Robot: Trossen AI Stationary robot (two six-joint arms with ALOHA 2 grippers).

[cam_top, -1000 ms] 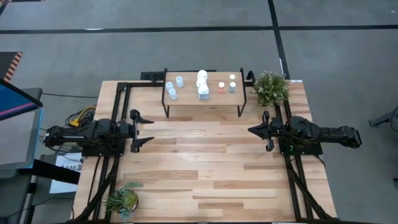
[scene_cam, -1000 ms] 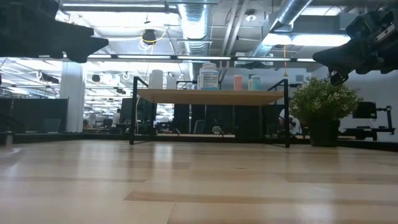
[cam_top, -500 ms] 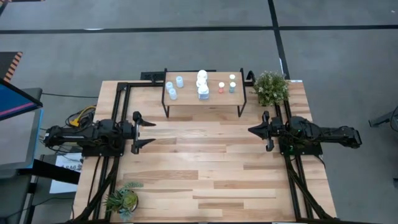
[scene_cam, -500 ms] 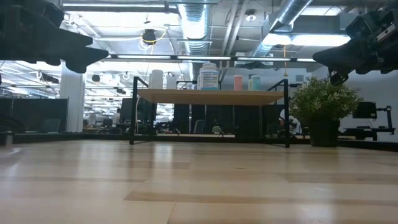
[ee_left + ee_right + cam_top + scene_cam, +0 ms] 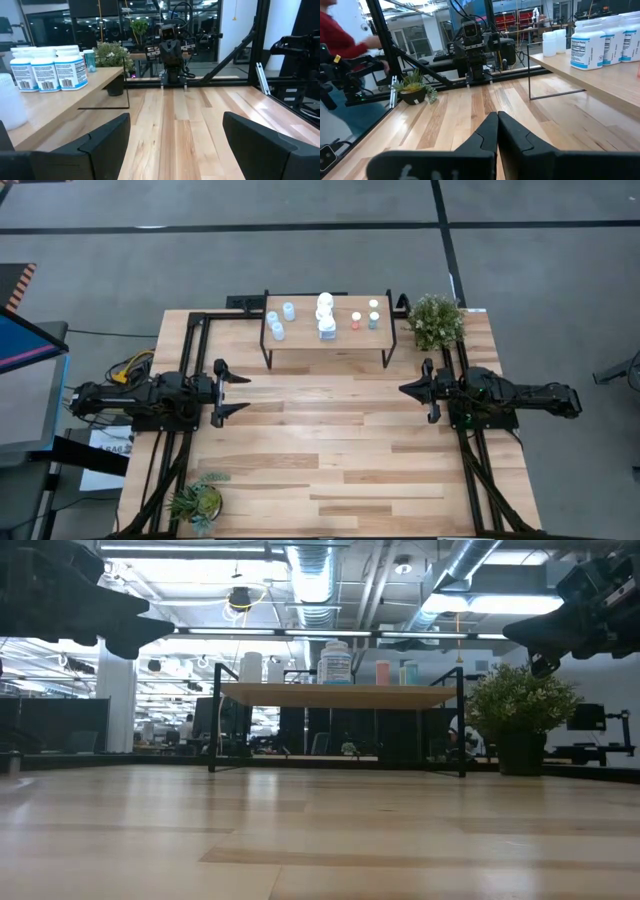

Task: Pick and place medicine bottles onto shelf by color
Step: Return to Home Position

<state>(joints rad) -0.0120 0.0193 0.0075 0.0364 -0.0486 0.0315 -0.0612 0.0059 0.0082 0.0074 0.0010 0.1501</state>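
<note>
shelf [image 5: 330, 350] holds medicine bottles [image 5: 326, 316]

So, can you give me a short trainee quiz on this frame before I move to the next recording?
1. True or false: the left gripper is shut on a bottle.
2. Where on the shelf do the white medicine bottles stand? A. at one end; B. in the middle; C. not on it at all.
3. Fill in: the fingers of the right gripper are ___ (open or shut).
Key: 1 false, it is open and empty; 2 B; 3 shut.
</note>
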